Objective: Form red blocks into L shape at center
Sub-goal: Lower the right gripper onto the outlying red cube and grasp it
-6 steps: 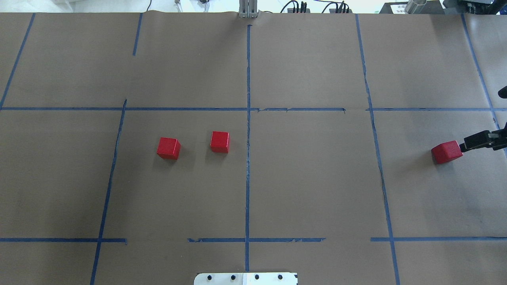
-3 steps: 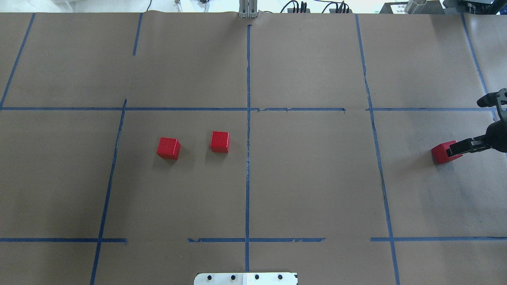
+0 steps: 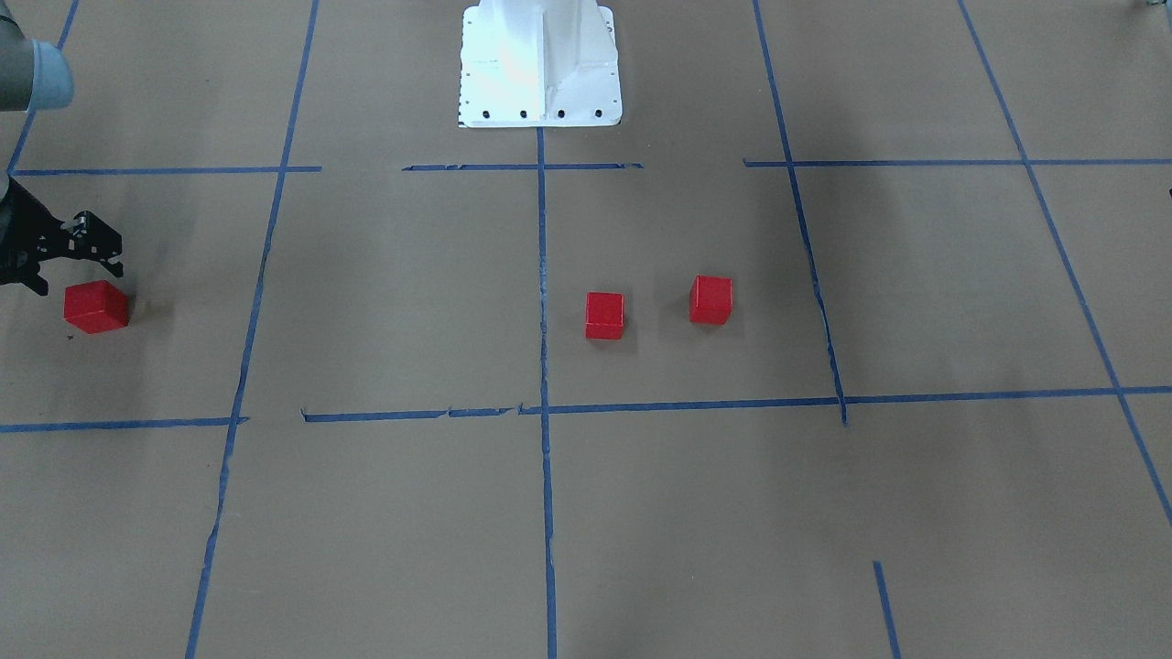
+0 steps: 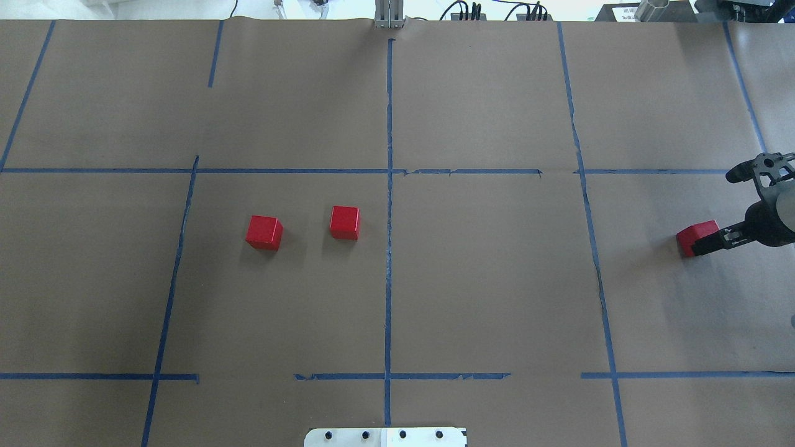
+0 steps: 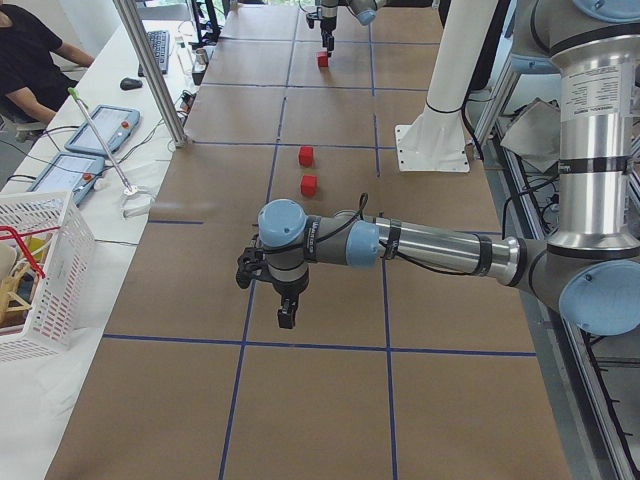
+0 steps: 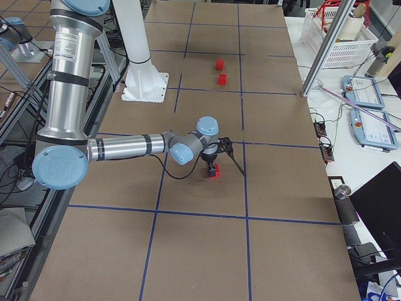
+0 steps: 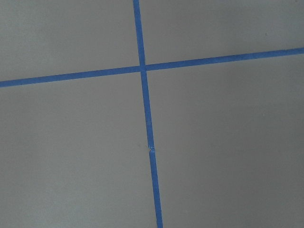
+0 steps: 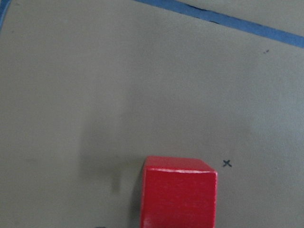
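Observation:
Two red blocks (image 4: 264, 232) (image 4: 345, 222) sit side by side, apart, left of the middle vertical tape line; they also show in the front view (image 3: 710, 299) (image 3: 604, 315). A third red block (image 4: 694, 237) sits far right. My right gripper (image 4: 714, 214) is open and hangs just over this block, one finger (image 4: 708, 243) overlapping its near edge. The right wrist view shows the block (image 8: 179, 192) at bottom centre with no fingers in sight. The center (image 4: 410, 192) is bare brown paper beside the tape crossing. My left gripper (image 5: 286, 318) shows only in the left side view; I cannot tell its state.
Blue tape lines grid the brown paper. The white robot base (image 3: 540, 64) stands at the table's near edge. The left arm stretches high over the table's left end (image 5: 420, 243). A white basket (image 5: 30, 270) and teach pendants lie off the table.
My right gripper has moved in from the right edge towards the far-right block and now overlaps it. All three blocks have stayed put.

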Robot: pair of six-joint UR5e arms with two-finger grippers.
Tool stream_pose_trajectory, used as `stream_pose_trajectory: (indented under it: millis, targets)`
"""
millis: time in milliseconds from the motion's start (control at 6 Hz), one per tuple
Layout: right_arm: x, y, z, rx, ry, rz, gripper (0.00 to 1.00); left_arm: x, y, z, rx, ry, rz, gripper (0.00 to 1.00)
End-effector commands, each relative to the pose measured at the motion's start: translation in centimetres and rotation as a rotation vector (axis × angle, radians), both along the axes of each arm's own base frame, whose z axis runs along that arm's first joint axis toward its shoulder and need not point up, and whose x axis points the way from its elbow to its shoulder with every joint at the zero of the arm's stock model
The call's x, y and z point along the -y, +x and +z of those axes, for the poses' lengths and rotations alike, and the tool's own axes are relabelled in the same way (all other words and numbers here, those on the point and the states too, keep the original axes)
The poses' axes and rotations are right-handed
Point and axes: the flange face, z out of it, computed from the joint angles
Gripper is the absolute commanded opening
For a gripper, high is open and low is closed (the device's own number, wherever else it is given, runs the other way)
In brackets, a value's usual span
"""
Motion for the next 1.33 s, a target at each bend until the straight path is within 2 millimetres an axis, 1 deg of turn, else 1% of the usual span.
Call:
stream_pose_trajectory:
  millis: [0, 167, 333, 500, 667, 833, 1000, 1167]
  targets:
    - [1.2, -0.9, 1.8, -0.019, -0.019, -0.006, 0.98, -0.1, 0.0, -0.2, 0.0, 0.005, 0.0, 1.0]
    - [1.7, -1.5, 1.7, -0.018, -0.016, -0.006, 0.98, -0.1, 0.0, -0.2, 0.0, 0.006, 0.001, 1.0]
    - [1.7, -1.6, 1.7, -0.017, -0.018, -0.007, 0.86, -0.1, 0.0, -0.1, 0.0, 0.002, 0.0, 1.0]
    - [1.7, -1.7, 1.6, -0.017, -0.022, -0.005, 0.29, -0.1, 0.0, -0.1, 0.0, 0.003, 0.001, 1.0]
    - [2.4, -2.2, 0.4, 0.0, -0.003, -0.004, 0.08, -0.1, 0.0, -0.1, 0.0, 0.001, 0.001, 1.0]
    - [3.2, -2.8, -3.1, 0.044, 0.037, -0.002, 0.0, -1.2, -0.1, 0.9, 0.001, -0.016, 0.003, 1.0]
    - [2.3, -3.6, -8.4, 0.111, 0.051, 0.033, 0.0, -1.3, -0.1, 0.7, 0.001, -0.014, 0.003, 1.0]
    - [0.1, -7.5, -13.9, 0.182, 0.022, 0.033, 0.0, -1.3, 0.0, 0.7, 0.001, -0.014, 0.005, 1.0]
